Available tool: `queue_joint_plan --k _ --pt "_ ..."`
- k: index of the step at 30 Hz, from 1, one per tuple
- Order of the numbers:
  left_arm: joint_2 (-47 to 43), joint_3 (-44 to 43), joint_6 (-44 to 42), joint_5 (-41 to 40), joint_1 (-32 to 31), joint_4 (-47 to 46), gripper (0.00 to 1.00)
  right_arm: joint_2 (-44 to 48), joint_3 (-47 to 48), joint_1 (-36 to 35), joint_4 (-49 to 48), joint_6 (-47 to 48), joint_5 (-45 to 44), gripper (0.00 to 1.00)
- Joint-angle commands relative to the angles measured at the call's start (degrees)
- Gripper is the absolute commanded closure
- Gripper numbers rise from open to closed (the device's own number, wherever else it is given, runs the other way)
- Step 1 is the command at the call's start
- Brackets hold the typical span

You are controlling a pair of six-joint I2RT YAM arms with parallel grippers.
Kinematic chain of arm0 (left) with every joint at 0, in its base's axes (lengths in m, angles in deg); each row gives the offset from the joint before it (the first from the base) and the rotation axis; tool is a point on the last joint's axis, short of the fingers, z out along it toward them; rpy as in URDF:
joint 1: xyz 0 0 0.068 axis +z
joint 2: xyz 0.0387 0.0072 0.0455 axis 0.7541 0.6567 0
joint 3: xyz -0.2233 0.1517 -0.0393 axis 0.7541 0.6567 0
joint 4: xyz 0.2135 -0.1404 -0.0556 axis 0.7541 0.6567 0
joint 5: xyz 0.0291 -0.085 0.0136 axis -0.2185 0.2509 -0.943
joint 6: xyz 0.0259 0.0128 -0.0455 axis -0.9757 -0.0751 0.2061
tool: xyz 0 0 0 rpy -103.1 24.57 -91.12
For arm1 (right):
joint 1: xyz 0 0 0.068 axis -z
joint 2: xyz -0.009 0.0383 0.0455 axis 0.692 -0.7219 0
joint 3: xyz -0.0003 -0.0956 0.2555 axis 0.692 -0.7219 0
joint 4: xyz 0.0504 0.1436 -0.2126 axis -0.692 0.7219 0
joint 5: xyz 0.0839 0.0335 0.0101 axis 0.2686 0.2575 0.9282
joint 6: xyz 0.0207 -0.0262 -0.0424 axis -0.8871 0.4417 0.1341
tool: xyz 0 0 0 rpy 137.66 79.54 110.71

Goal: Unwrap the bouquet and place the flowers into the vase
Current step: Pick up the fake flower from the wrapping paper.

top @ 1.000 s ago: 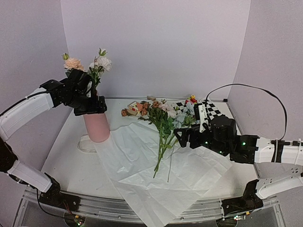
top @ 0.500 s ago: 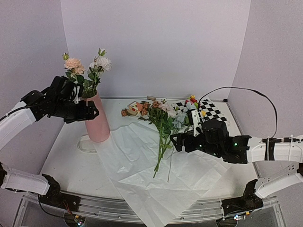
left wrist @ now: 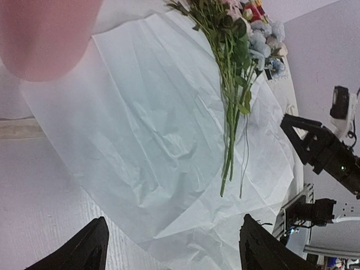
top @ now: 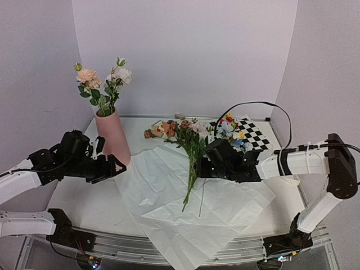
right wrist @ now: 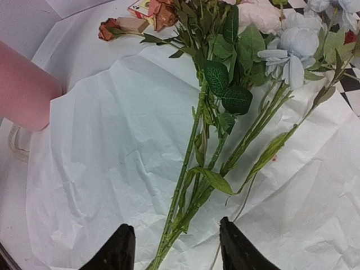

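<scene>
In the top view the left pincer (top: pixel 114 166) hangs low over the table, its jaws spread and holding nothing. The vase (top: pixel 114 138) stands upright just behind it, with a pale pink bloom (top: pixel 87 75) and a white one (top: pixel 123 75) already in it. The right pincer (top: pixel 200 169) sits over the stems of the flowers (top: pixel 190 143), which lie on the white paper (top: pixel 169 197). Their heads are beyond its tips, near the checkered mat (top: pixel 256 134) and the toy blocks (top: pixel 228 118). From here I cannot tell how wide its jaws stand

In the left wrist view the left pincer (left wrist: pixel 173 225) shows both fingers (left wrist: pixel 93 247) far apart, with only crinkled paper (left wrist: pixel 140 140) under the gap. The vase (left wrist: pixel 45 34) is ahead and to the left of the fingers, blurred. The flowers (left wrist: pixel 230 101) lie ahead and to the right, cut ends pointing back toward the pincer. The right pincer (left wrist: pixel 306 140) is further right, past the stems

In the right wrist view the right pincer (right wrist: pixel 175 225) has its fingers (right wrist: pixel 119 250) partly apart, astride the lower ends of the stems. The stems run up between the tips with a gap on each side, so nothing is clamped. The flowers (right wrist: pixel 225 95) fan out ahead, a light blue bloom (right wrist: pixel 295 48) ahead to the right and a rust-brown rose (right wrist: pixel 108 29) far ahead to the left. The vase (right wrist: pixel 25 93) is at the left edge, ahead of the left finger. Paper (right wrist: pixel 101 169) lies under the stems
</scene>
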Motion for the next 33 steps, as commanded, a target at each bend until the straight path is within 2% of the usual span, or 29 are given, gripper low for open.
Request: queue_joint_plan --k 1,11,18,23,33 --pt "2.97 -0.49 3.48 -2.63 -5.77 -9.34 0.18 -2.76 3.74 0.02 6.01 -5.27 -0.93 0.55" --pt "5.22 -0.18 1.6 -2.58 -7.01 -14.23 0.18 -13.2 12.6 0.02 9.67 -6.98 3.35 0.62" --pt "4.29 0.89 0.73 -3.07 -6.96 -14.32 0.18 -17.9 16.24 -0.01 11.45 -7.54 1.85 0.64" --pt "3.64 1.47 0.39 -3.65 -6.97 -14.43 0.18 -20.74 18.9 0.02 12.94 -7.35 0.94 0.73" --pt "4.89 0.85 -0.76 -3.69 -6.99 -14.43 0.18 -24.87 21.43 0.02 14.51 -9.5 -0.81 0.76"
